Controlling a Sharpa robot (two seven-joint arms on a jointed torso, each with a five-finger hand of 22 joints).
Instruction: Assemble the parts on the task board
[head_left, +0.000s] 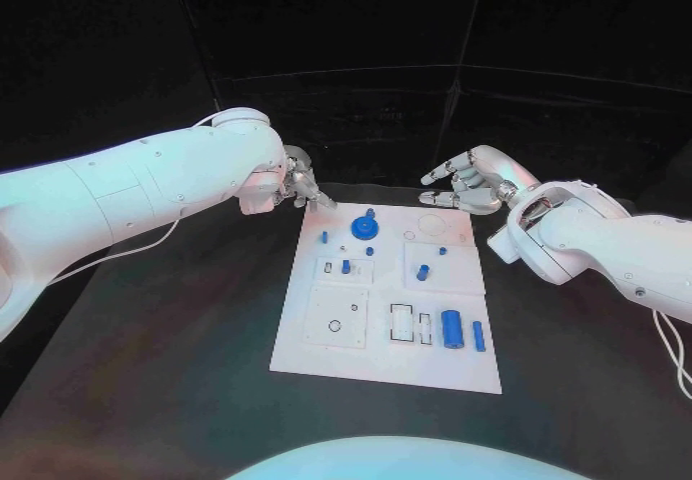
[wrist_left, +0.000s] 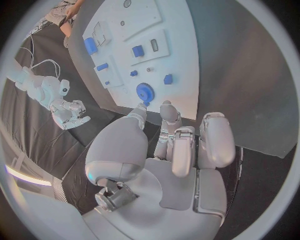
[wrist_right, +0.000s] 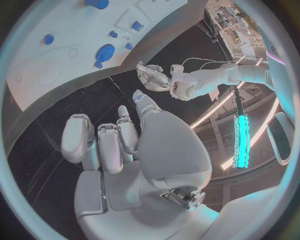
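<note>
Reaching comes first: my silver left hand (head_left: 296, 180) and silver right hand (head_left: 469, 182) hover empty with fingers loosely apart past the flat white task board's (head_left: 325, 350) far edge, so next I'd judge one must descend onto the round blue toothed gear (head_left: 364, 227) lying there.

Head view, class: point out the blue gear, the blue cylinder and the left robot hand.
blue gear (head_left: 362, 228): head view, middle of its toothed disc.
blue cylinder (head_left: 453, 328): head view, midway along its body.
left robot hand (head_left: 296, 182): head view, middle of the hand.
</note>
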